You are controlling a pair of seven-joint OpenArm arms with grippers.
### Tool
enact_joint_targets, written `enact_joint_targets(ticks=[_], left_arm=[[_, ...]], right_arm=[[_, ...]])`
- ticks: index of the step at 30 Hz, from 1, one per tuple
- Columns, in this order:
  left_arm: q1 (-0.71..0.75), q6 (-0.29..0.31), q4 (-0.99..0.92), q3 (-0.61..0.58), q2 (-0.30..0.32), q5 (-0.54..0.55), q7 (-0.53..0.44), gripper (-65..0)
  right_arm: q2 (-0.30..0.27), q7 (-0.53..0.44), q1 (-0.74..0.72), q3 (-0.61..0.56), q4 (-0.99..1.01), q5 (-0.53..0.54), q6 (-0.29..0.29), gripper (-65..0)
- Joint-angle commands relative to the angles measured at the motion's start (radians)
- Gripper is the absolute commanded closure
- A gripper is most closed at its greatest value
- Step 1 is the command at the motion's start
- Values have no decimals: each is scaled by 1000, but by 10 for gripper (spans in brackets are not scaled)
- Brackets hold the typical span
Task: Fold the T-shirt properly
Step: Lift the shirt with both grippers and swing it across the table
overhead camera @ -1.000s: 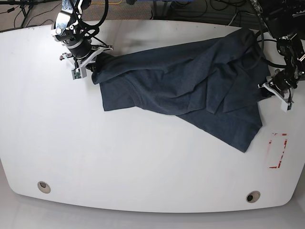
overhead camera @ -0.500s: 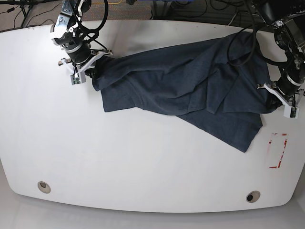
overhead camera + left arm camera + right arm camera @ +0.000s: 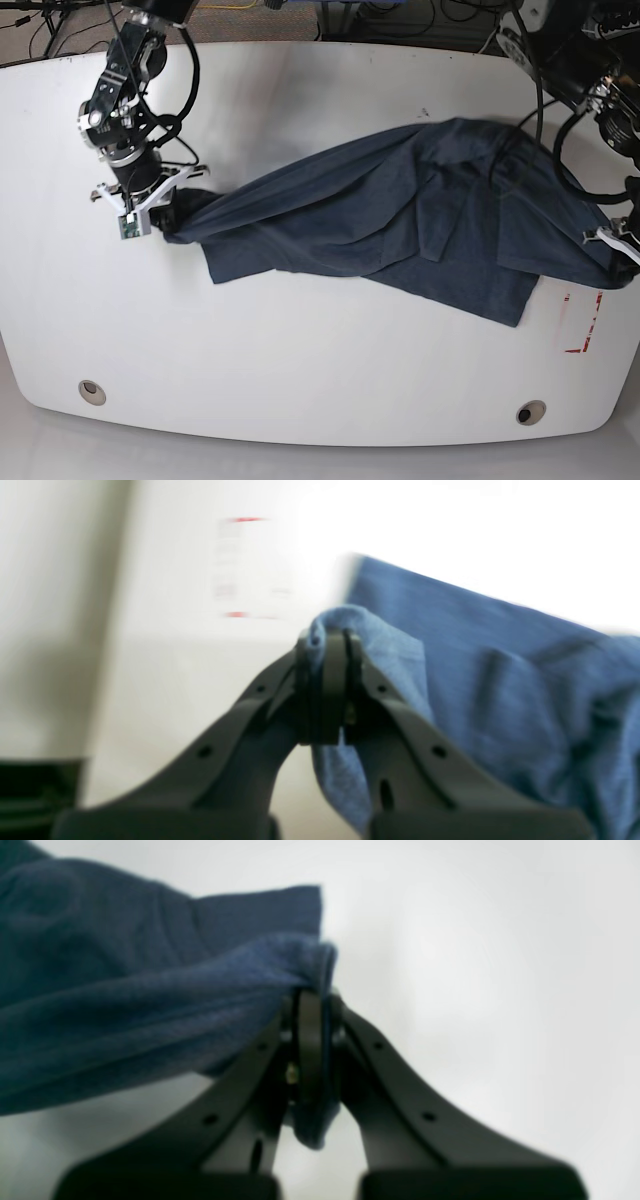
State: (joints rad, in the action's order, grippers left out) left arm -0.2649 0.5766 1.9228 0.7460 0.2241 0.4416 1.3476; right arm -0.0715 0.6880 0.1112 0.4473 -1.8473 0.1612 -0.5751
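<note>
The dark navy T-shirt [image 3: 400, 210] is stretched in a crumpled band across the white table [image 3: 300, 340], from mid left to the right edge. My right gripper [image 3: 165, 222], on the left of the base view, is shut on the shirt's left end. In the right wrist view, the T-shirt [image 3: 125, 990] bunches into the right gripper [image 3: 312, 1000]. My left gripper [image 3: 622, 262], at the table's right edge, is shut on the shirt's right end. In the left wrist view, a fold of the T-shirt [image 3: 500, 680] is pinched in the left gripper [image 3: 327, 640]. Tag and lettering are hidden.
A red-marked label [image 3: 583, 318] lies on the table just below the shirt's right end. Two round holes [image 3: 92, 391] [image 3: 531, 412] sit near the front edge. Cables [image 3: 400, 20] run along the floor behind the table.
Both grippers have moved toward the table's front and further apart, still holding the shirt. The shirt has been dragged forward and pulled longer and tauter between them.
</note>
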Motion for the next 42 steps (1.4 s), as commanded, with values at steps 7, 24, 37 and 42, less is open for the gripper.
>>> enact_joint_targets(ticks=[7, 24, 37, 42], left_arm=[[-196, 0, 4, -23, 36, 29, 11, 0], [-572, -119, -150, -76, 37, 30, 11, 0], [-793, -128, -219, -78, 39, -20, 11, 0], [-773, -128, -214, -96, 37, -17, 13, 0]], right_arm=[[-93, -27, -204, -3, 59, 25, 5, 0], [-265, 12, -669, -8, 283, 27, -7, -2], [-368, 55, -881, -37, 335, 27, -58, -2], [-390, 75, -864, -46, 329, 27, -58, -2]])
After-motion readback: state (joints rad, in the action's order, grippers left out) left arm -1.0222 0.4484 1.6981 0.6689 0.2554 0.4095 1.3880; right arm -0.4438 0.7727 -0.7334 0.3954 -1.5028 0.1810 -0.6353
